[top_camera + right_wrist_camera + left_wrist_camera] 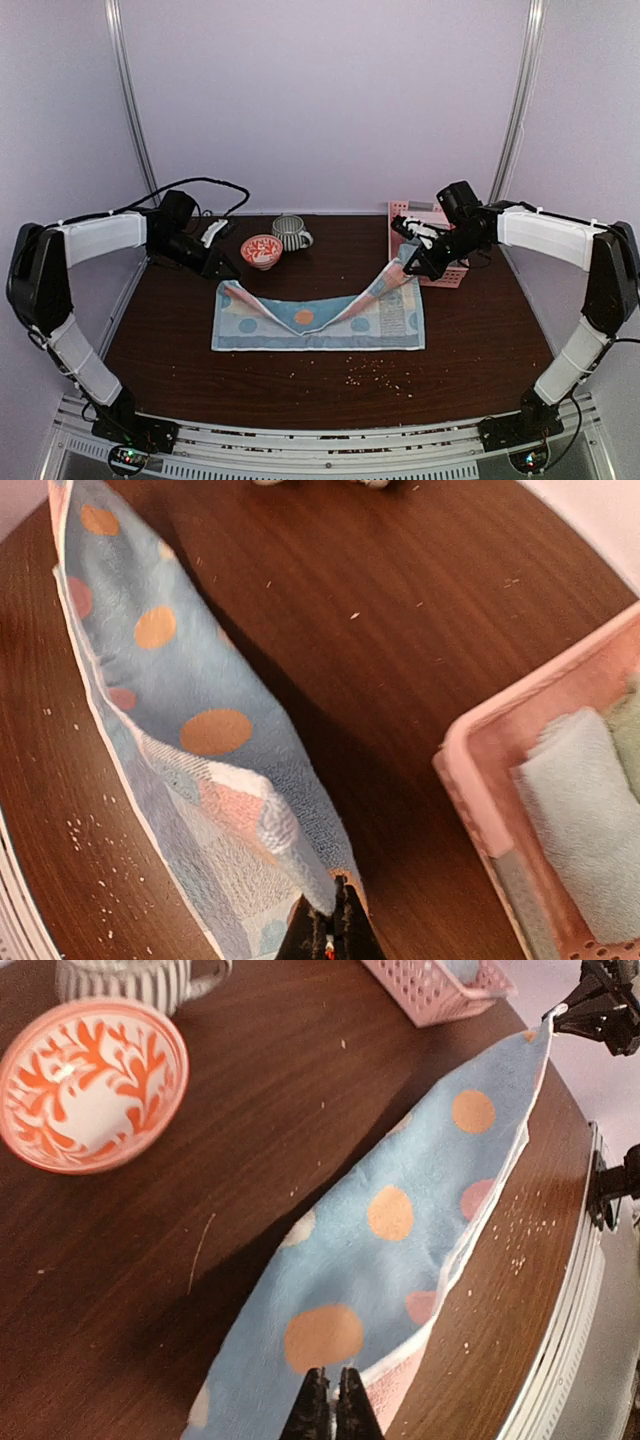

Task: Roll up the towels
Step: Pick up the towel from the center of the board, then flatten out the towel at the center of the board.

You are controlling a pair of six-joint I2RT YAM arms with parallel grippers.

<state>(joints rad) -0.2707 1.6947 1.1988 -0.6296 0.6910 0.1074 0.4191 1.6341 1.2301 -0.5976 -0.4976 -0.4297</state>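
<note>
We are looking down on a dark wooden bench (480, 340). The dotted towel (320, 325) is lying across its middle, light blue with orange spots. Its near edge is resting flat, while its far edge is sagging in a shallow V between two lifted corners. The pink lattice basket (465, 770) is sitting at the far right of the bench, just beyond the raised right corner. In it we are seeing a pale blue rolled towel (580, 830) with a greenish towel (628, 715) beside it. The orange-and-white bowl (261, 250) is standing beyond the dotted towel's left end, and the striped mug (290, 232) is just beside it on the right. The left claw (332, 1405) is pinching the dotted towel's far left corner, jaws closed on the cloth, low over the bench. The right claw (328, 930) is gripping the far right corner, closed tight and holding it at about the same height. Pale crumbs (375, 372) are lying scattered on the bench, just in front of the towel's near edge
</note>
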